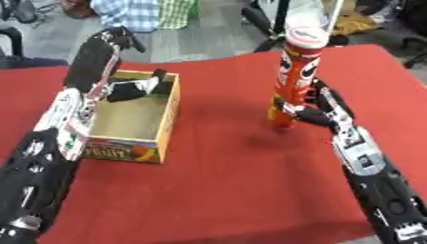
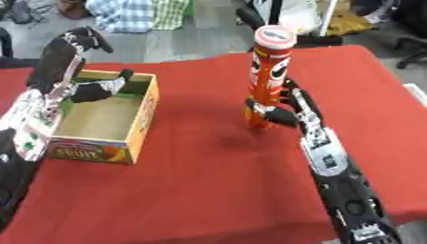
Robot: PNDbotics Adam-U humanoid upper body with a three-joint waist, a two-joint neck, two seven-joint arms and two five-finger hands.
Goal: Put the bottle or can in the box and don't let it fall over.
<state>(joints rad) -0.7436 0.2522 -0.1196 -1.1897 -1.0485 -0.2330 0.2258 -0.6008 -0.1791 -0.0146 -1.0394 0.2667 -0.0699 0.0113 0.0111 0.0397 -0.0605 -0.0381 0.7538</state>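
A tall red chip can (image 1: 295,76) with a pale lid stands upright, its base just off the red table (image 1: 225,190), right of centre. My right hand (image 1: 313,110) is curled round its lower part. An open cardboard box (image 1: 133,117) with a fruit print on its front sits at the left, its inside bare. My left hand (image 1: 135,87) hovers over the box's left wall, fingers wide open.
The red cloth ends at the far edge, where chairs and checked bags (image 1: 142,12) show beyond. My left forearm (image 1: 71,114) lies along the box's left wall.
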